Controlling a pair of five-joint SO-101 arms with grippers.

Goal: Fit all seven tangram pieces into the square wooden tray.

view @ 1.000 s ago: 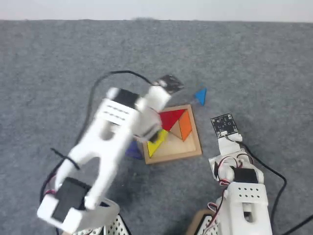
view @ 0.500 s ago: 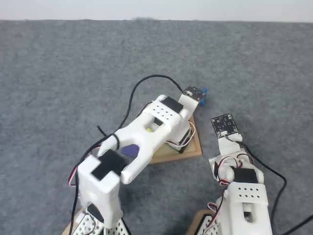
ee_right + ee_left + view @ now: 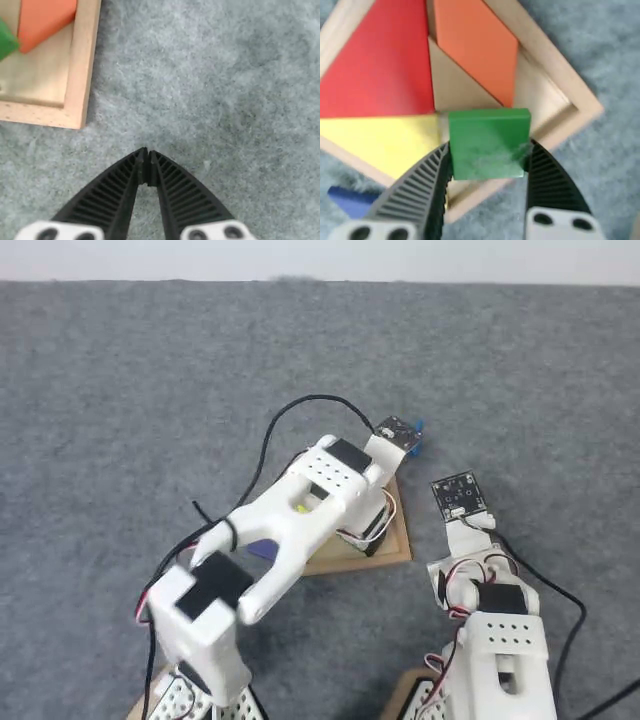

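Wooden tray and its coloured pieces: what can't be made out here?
- High view: the left arm covers most of the wooden tray, hiding its pieces.
- High view: the blue piece sits mostly behind that arm; shape unclear.
- Left wrist view: the green piece hides whether it touches the tray floor.
- Right wrist view: the edge cuts off the tray.

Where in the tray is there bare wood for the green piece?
Bare wood lies in the tray corner beside the orange piece. Around the yellow piece it is crowded.
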